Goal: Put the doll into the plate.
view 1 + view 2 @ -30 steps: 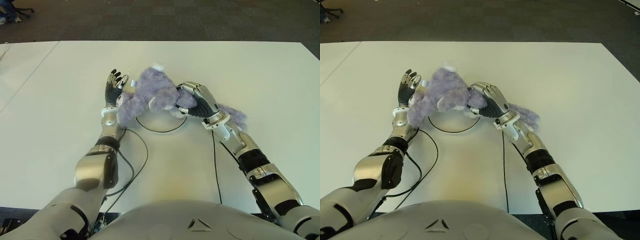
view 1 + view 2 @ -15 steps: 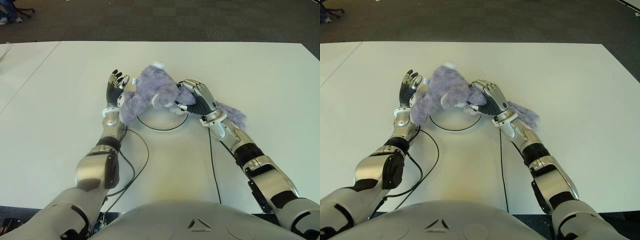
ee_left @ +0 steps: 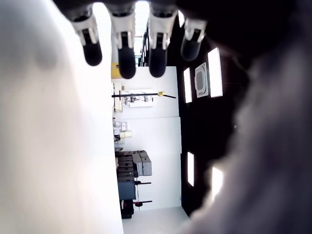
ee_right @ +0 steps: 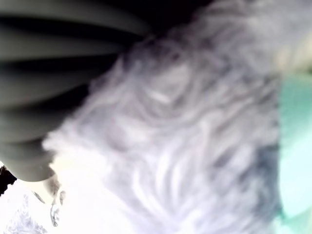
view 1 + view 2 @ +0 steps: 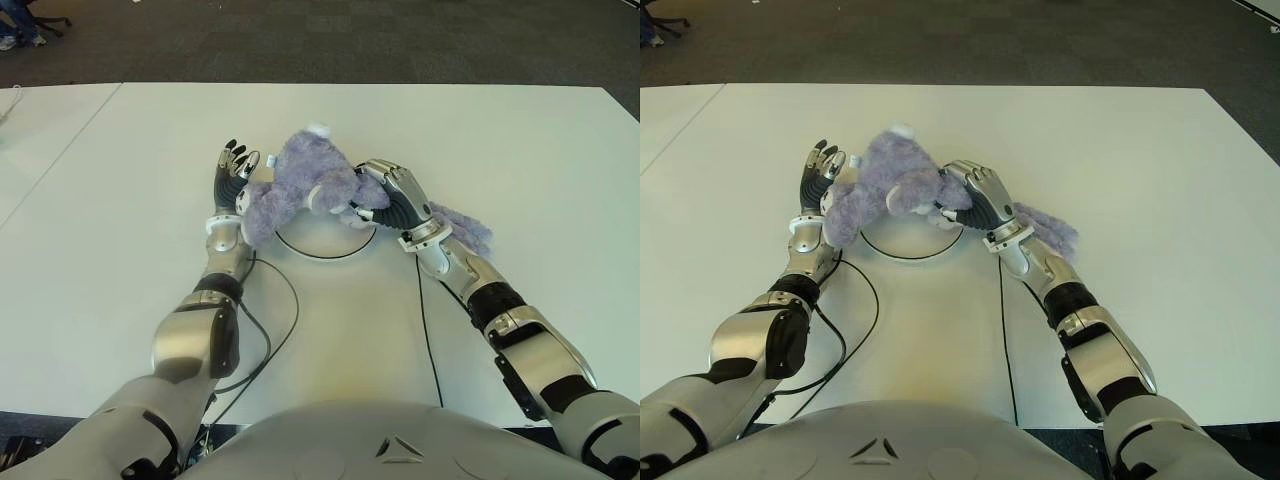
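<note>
Fluffy lilac plush doll (image 5: 305, 188) is being carried between the robot's two hands above the far part of the white round plate (image 5: 325, 245), which is lying flat on the white counter (image 5: 520, 150) near its middle. The right hand (image 5: 392, 196) is curling its fingers around the doll's side, grasping the fur, as its wrist view is showing plush filling the palm. The left hand (image 5: 232, 175) is standing upright with its fingers straight and spread, pressing its palm against the doll's other side rather than closing on it.

Judging by this, the placing step is under way: the doll is hanging partly over the plate's far rim, and whether any of it is touching the plate cannot be told. The plate is showing bare across its near half, holding nothing there.

The next move is probably calling for bringing the doll slightly toward the counter's near edge and lowering it, so the body is settling inside the rim, then opening the right hand. A second patch of similar lilac plush (image 5: 465, 228) is lying on the counter just behind the right wrist; whether it belongs to the doll is unclear.
</note>
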You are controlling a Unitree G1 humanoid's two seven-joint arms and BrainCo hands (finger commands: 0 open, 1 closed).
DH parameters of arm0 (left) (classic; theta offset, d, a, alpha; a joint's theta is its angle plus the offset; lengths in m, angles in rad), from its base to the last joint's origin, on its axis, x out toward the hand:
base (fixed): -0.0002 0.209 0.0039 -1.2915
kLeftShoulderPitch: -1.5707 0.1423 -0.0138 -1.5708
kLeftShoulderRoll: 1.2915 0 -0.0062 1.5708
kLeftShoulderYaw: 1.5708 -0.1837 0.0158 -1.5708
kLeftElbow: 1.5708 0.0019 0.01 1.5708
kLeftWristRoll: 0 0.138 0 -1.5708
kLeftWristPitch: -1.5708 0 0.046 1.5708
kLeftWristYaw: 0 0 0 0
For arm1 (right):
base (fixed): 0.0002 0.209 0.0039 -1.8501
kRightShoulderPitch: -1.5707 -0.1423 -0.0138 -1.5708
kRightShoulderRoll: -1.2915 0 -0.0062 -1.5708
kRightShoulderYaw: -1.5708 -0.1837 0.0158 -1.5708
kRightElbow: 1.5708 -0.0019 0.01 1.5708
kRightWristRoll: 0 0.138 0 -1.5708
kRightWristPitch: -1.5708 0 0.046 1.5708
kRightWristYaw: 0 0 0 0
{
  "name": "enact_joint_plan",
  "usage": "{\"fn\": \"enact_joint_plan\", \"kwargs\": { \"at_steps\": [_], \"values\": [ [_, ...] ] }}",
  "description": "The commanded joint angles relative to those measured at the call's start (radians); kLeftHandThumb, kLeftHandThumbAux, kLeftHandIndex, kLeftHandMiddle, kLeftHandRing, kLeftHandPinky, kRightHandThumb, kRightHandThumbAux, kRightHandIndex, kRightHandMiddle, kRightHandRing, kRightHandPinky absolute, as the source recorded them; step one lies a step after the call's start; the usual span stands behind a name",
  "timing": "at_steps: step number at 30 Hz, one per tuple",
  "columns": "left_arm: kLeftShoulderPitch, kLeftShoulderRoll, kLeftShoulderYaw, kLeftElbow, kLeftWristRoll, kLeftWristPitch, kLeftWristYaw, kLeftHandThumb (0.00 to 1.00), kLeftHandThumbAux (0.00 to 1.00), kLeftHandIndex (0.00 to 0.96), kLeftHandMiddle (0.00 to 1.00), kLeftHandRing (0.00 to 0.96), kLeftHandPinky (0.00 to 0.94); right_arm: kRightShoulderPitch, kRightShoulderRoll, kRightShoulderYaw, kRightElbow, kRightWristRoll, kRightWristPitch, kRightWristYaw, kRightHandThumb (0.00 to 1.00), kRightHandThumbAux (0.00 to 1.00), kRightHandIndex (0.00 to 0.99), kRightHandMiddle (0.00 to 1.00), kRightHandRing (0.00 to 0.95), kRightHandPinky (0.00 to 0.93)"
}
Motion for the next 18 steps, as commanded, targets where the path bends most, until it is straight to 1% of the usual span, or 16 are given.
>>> {"fn": "enact_joint_plan", "kwargs": {
  "at_steps": [1,6,11,18],
  "values": [
    [0.189,-0.088,0.002,0.135,-0.006,0.131,0.004,0.0,0.451,0.098,0.158,0.148,0.135,0.055,-0.014,0.047,0.086,-0.033,0.062,0.078,0.477,0.678,0.802,0.923,0.89,0.895],
    [0.188,-0.087,0.003,0.135,-0.006,0.134,0.003,0.0,0.446,0.099,0.158,0.148,0.123,0.052,-0.015,0.041,0.082,-0.025,0.073,0.084,0.472,0.681,0.802,0.92,0.888,0.891],
    [0.187,-0.086,0.003,0.135,-0.006,0.136,0.0,0.0,0.441,0.098,0.161,0.145,0.115,0.054,-0.013,0.032,0.075,0.001,0.09,0.121,0.461,0.69,0.799,0.91,0.885,0.886],
    [0.188,-0.089,0.007,0.135,-0.01,0.133,-0.003,0.0,0.444,0.092,0.156,0.142,0.125,0.054,-0.009,0.024,0.073,0.026,0.101,0.147,0.455,0.696,0.796,0.906,0.884,0.883]
  ]
}}
